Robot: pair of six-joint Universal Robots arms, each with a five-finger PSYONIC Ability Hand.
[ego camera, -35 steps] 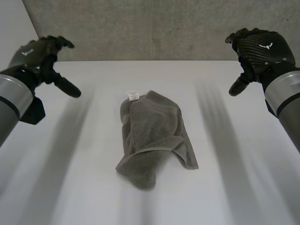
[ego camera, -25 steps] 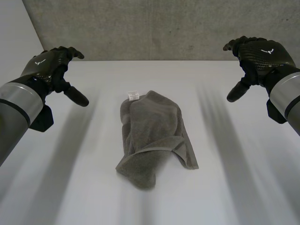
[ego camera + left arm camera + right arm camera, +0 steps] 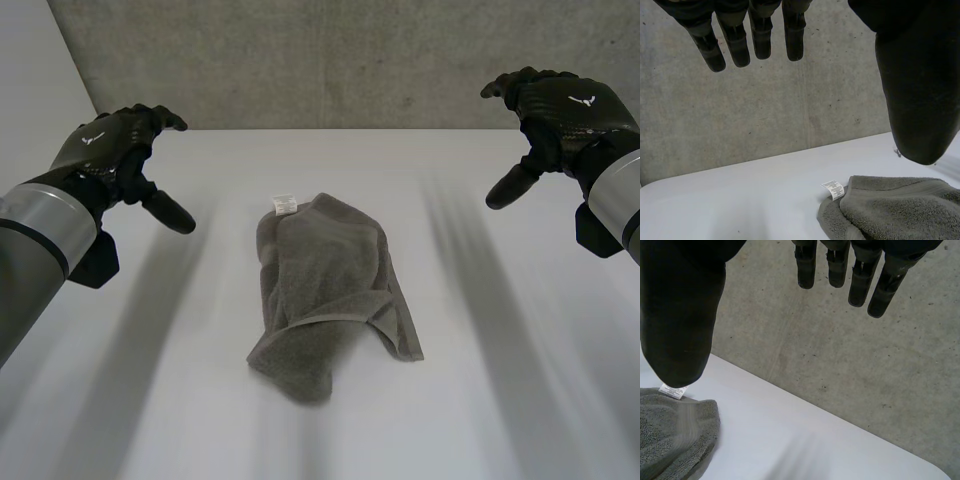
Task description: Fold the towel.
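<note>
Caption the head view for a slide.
Left hand and right hand, both open, hover either side of a crumpled towel on the table.

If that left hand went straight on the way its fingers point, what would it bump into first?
Probably the concrete wall; the left hand points above the towel, though depth is hard to judge.

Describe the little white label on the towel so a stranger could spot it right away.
On the white table a crumpled grey towel lies in the middle. At its far end, on the corner nearer the left hand, sits the label: a small white printed tag, the only white spot on the grey cloth.
</note>
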